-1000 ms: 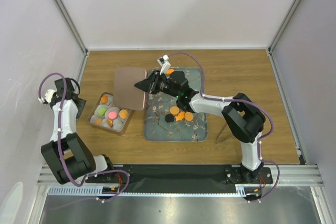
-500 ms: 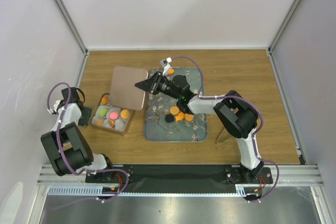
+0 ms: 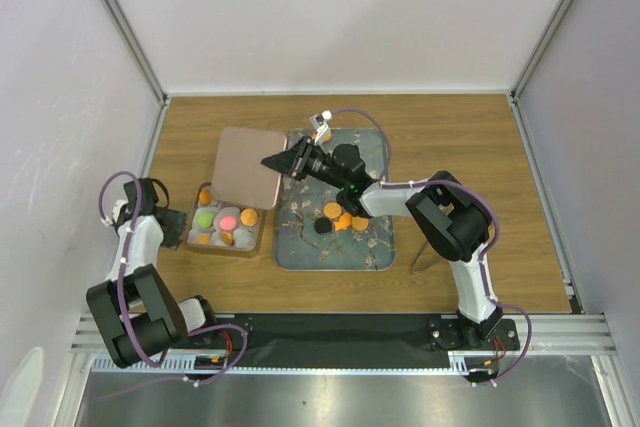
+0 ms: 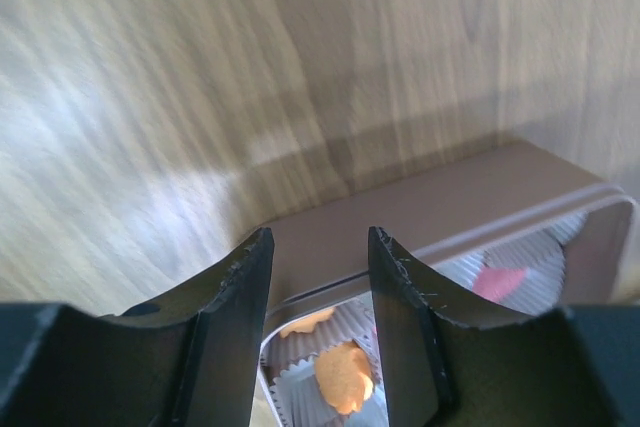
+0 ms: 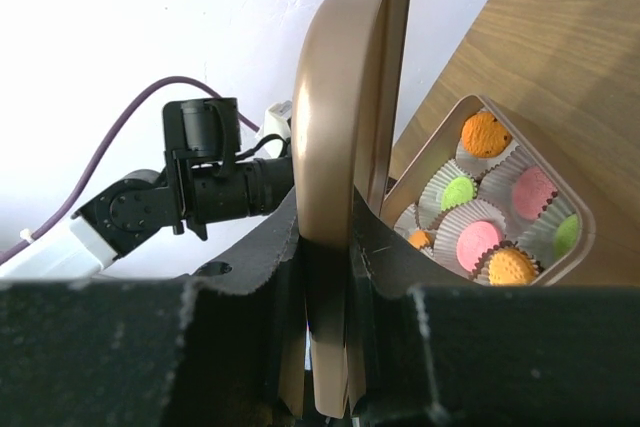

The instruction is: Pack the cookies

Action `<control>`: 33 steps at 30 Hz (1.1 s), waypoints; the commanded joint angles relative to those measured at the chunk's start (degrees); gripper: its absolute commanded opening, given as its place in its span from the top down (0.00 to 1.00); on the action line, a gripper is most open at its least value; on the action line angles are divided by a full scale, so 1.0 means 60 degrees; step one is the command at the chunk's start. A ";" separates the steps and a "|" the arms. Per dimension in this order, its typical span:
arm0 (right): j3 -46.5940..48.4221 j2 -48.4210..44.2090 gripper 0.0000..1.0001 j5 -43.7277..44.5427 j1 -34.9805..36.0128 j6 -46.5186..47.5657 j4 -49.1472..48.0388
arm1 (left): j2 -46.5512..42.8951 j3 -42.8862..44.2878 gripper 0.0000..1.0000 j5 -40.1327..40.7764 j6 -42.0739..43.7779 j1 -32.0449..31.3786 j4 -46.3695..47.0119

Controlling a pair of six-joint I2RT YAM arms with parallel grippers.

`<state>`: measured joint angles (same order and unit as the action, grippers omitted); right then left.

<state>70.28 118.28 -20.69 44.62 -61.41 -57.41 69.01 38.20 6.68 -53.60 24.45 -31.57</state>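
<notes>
Wood table [image 3: 450,137] | right fingers [image 5: 380,247] pinch lid [image 5: 345,97] | left fingers [image 4: 235,307] spread beside boxed cookies [image 4: 338,377]

On the wooden table [image 3: 480,147] we find a brown box [image 3: 226,249] near the left edge, a floral tray [image 3: 350,247] just beside it at the middle, and a thin dark object [image 3: 424,252] right of the tray.

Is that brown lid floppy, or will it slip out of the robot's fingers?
Probably stiff: the lid stands straight though the right gripper pinches only one edge. Its shiny surface looks smooth, so it might slip or swing.
</notes>
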 commanded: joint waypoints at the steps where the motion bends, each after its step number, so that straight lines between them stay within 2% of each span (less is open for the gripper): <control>1: 0.0049 0.0135 1.00 -0.0082 0.0048 -0.0268 -0.0833 | -0.0457 -0.0169 0.51 -0.0702 -0.0104 -0.0280 0.0179; 6: 0.0195 0.0253 1.00 -0.0097 0.0122 -0.0429 -0.0745 | -0.0779 -0.0126 0.51 -0.1039 0.0013 -0.0280 0.0018; 10: 0.0414 0.0370 1.00 -0.0024 0.0341 -0.0459 -0.0598 | -0.1131 0.0166 0.49 -0.0720 0.0071 -0.0251 -0.0493; 13: 0.0591 0.0531 1.00 -0.0126 0.0458 -0.0620 -0.0584 | -0.1277 0.0752 0.44 -0.0279 0.0335 -0.0018 -0.0860; 15: 0.0635 0.0589 1.00 -0.0112 0.0575 -0.0649 -0.0525 | -0.1322 0.1175 0.34 -0.0059 0.0452 0.0260 -0.1036; 21: 0.0825 0.1027 1.00 -0.0038 0.0752 -0.1497 -0.0772 | -0.1263 0.2100 0.19 0.0235 0.0599 0.0423 -0.1125; 27: 0.1235 0.1848 1.00 -0.0097 0.0766 -0.3107 -0.1638 | -0.1074 0.1999 0.14 -0.0190 0.0862 0.0437 -0.0612; 33: 0.1280 0.2186 1.00 -0.0068 0.0927 -0.3315 -0.1594 | -0.1131 0.1663 0.11 -0.0730 0.1360 0.0437 -0.0013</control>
<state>75.48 131.39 -21.08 49.34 -78.24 -61.87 62.74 49.12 4.97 -48.51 26.52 -35.38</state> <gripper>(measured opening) 0.195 0.887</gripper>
